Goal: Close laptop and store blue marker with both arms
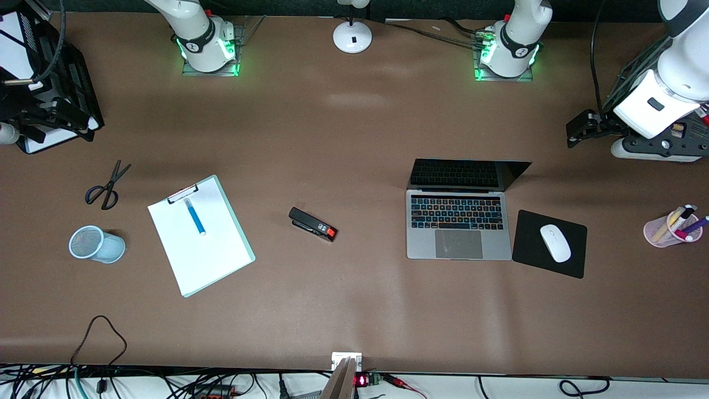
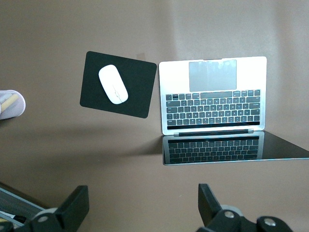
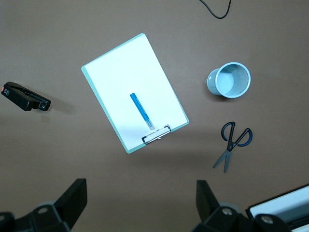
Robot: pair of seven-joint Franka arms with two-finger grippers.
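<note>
The laptop (image 1: 458,233) lies open on the table toward the left arm's end, its dark screen tilted back; it also shows in the left wrist view (image 2: 212,92). The blue marker (image 1: 195,217) lies on the paper of a clipboard (image 1: 205,249) toward the right arm's end, and also shows in the right wrist view (image 3: 142,110). My left gripper (image 1: 579,128) (image 2: 142,208) is open and empty, high over the table edge beside the laptop. My right gripper (image 1: 52,113) (image 3: 140,205) is open and empty, high over the table's end near the scissors.
A black mouse pad (image 1: 532,260) with a white mouse (image 1: 555,243) lies beside the laptop. A pink pen cup (image 1: 672,228) stands near the left arm's end. A stapler (image 1: 313,224), scissors (image 1: 107,185), a blue mesh cup (image 1: 97,244) and a black paper tray (image 1: 41,141) are there too.
</note>
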